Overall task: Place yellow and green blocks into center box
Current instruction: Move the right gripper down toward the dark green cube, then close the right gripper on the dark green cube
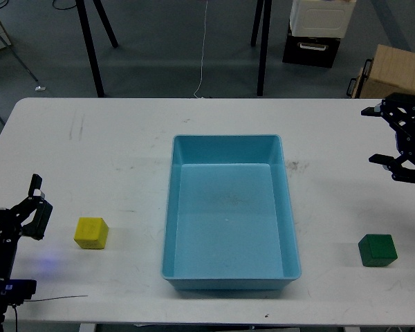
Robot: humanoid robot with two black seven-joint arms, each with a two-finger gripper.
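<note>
Blue tray [228, 266] mid-table, holds nothing. Yellow block [91, 232] near left edge, beside left gripper [36, 205], fingers spread. Green block [377, 250] near right edge; right gripper [380, 135] above, fingers spread, grasping nothing.

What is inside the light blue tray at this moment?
Nothing: the tray shows only its bare floor. The yellow block sits on the table left of it, the green block right. The underside is hidden.

On table: 1 yellow block [91, 232], 1 green block [377, 250], 1 blue tray [227, 279], plus 2 grippers, left [37, 202] & right [380, 134].
</note>
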